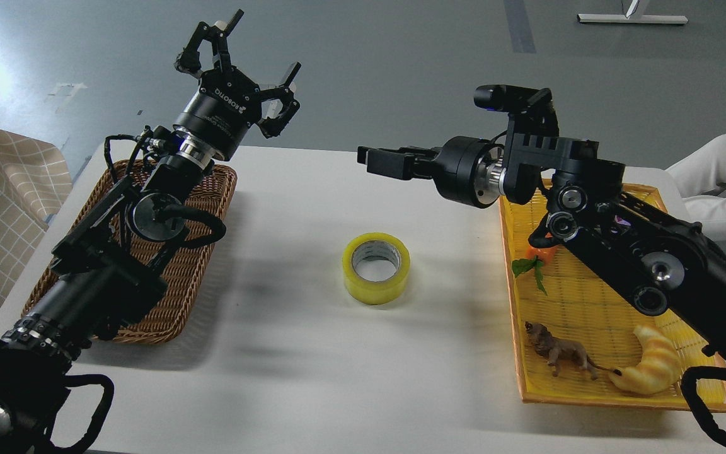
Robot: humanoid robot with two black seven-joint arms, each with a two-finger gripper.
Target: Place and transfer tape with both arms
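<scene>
The tape (375, 268), a yellow roll with a grey-white core, lies flat on the white table (312, 378) at its middle, free of both grippers. My right gripper (377, 162) is raised above the table, up and a little right of the tape, fingers pointing left, slightly apart and empty. My left gripper (242, 57) is held high over the table's far left edge, fingers spread wide and empty, far from the tape.
A brown wicker basket (202, 265) sits at the left under my left arm. A yellow basket (590, 302) at the right holds a toy lion (558, 354), a croissant toy (650, 369) and an orange carrot-like toy (536, 252). A person's white sleeve (725, 183) is at the far right.
</scene>
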